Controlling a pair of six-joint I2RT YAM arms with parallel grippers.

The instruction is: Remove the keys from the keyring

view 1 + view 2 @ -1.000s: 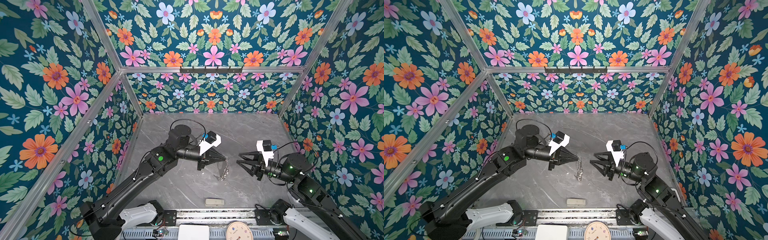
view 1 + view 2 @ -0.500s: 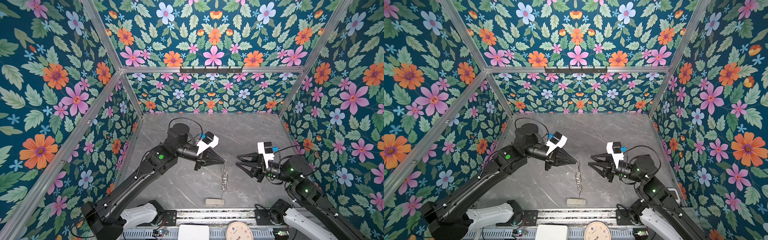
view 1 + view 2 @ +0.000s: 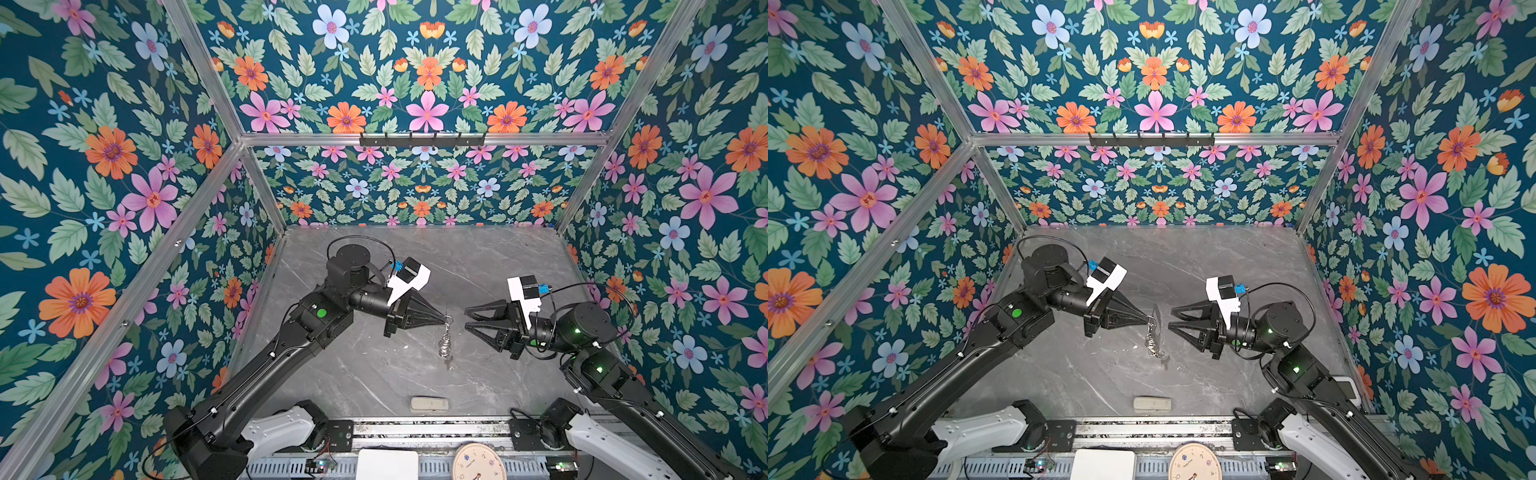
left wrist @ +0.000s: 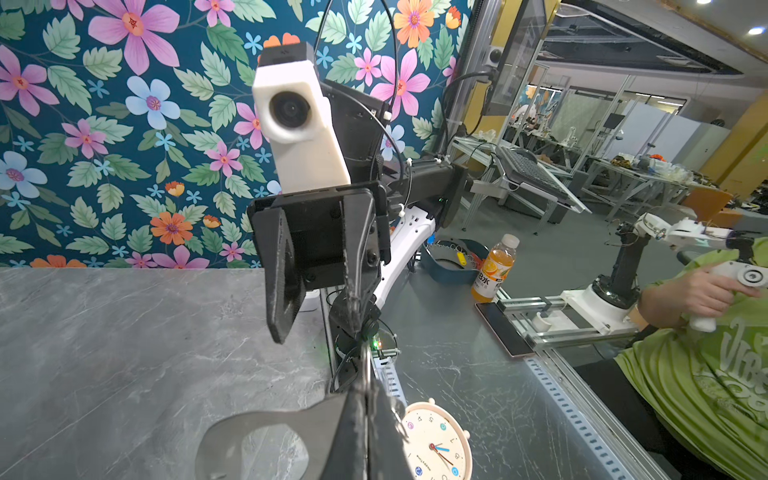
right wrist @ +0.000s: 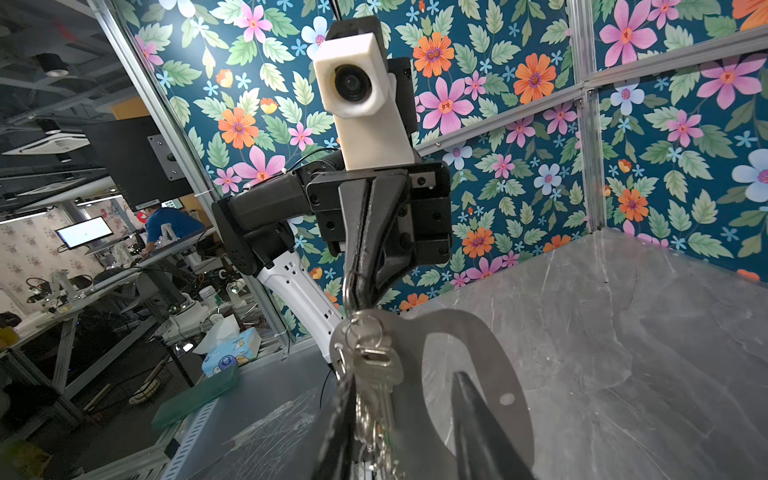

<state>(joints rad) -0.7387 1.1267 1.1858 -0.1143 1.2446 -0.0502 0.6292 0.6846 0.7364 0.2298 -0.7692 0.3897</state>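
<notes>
1. Left hand point(image 3: 444, 319), in both top views, is pinched shut at its tip on the keyring point(image 3: 445, 345), which dangles from it over the middle of the table point(image 3: 374, 374) and looks clear of the surface. Facing it, just beside the bunch, the right hand point(image 3: 467, 319) has its jaws spread with nothing between them. A pale beige block point(image 3: 429, 404) lies near the front edge, well apart.
2. Left wrist view: the left hand's own fingers point(image 4: 365, 415) are pressed together, and the keyring's grey oval loop point(image 4: 249, 432) juts out beside them. The right hand point(image 4: 320, 307) is seen head-on with its jaws apart and empty. No keys show here.
3. Right wrist view: the left hand point(image 5: 358, 286) is seen head-on, its tips nipping the small ring point(image 5: 348, 286). The keys point(image 5: 376, 368) hang below on that ring, in front of the grey oval loop point(image 5: 478, 332). Lower down the chain blurs. The right hand's dark fingers point(image 5: 478, 415) rise on either side of the bunch. Whether they touch it I cannot tell.
4. Progress, as I judge it: the bunch is lifted and presented, but both keys are on the ring, so all the removal is left. Each key must be gripped and worked round and off the ring.
</notes>
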